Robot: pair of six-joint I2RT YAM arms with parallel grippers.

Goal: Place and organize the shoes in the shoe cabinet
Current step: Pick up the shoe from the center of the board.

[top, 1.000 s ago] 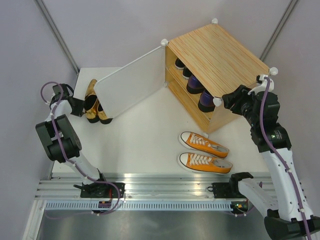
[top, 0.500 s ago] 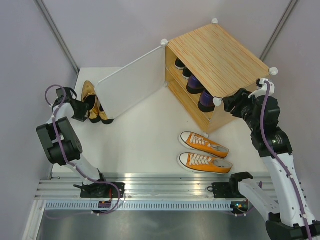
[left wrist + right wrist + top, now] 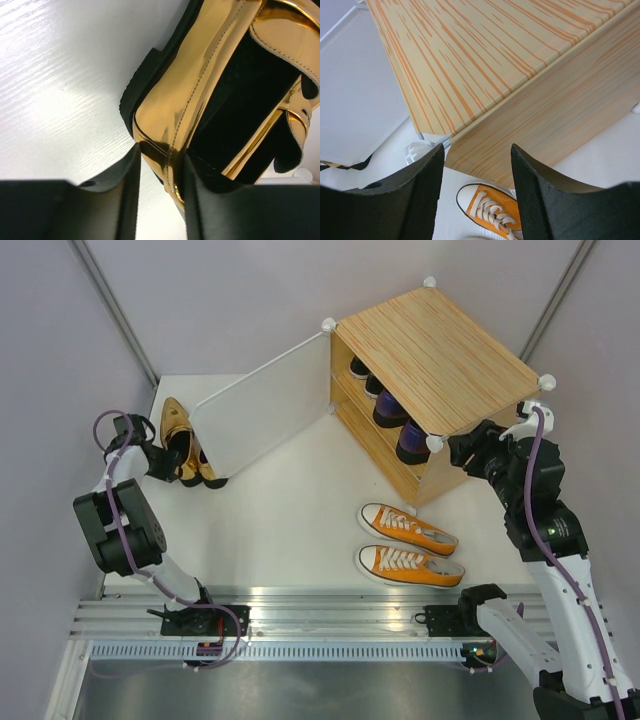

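The shoe cabinet [image 3: 430, 350] stands at the back right with its white door [image 3: 265, 415] swung open to the left. Inside it show dark purple loafers [image 3: 392, 408] and a black sneaker [image 3: 360, 368]. Two orange sneakers [image 3: 408, 528] lie side by side in front of it. The gold pumps [image 3: 178, 435] sit at the far left, behind the door's edge. My left gripper [image 3: 161, 150] straddles the heel wall of one gold pump [image 3: 210, 65], one finger inside and one outside, closing on it. Empty and open, my right gripper [image 3: 476, 150] hovers at the cabinet's near corner [image 3: 485, 50], above an orange sneaker [image 3: 492, 212].
The open door [image 3: 355, 90] reaches across the table's middle toward the pumps. A white corner knob [image 3: 417, 150] sits just beside my right gripper's left finger. Grey walls close in the left side and the back. A metal rail [image 3: 320, 605] runs along the near edge.
My left gripper has moved in on the gold pump's heel and narrowed onto it; the pump's toe has swung toward the back left. The right arm has barely shifted.
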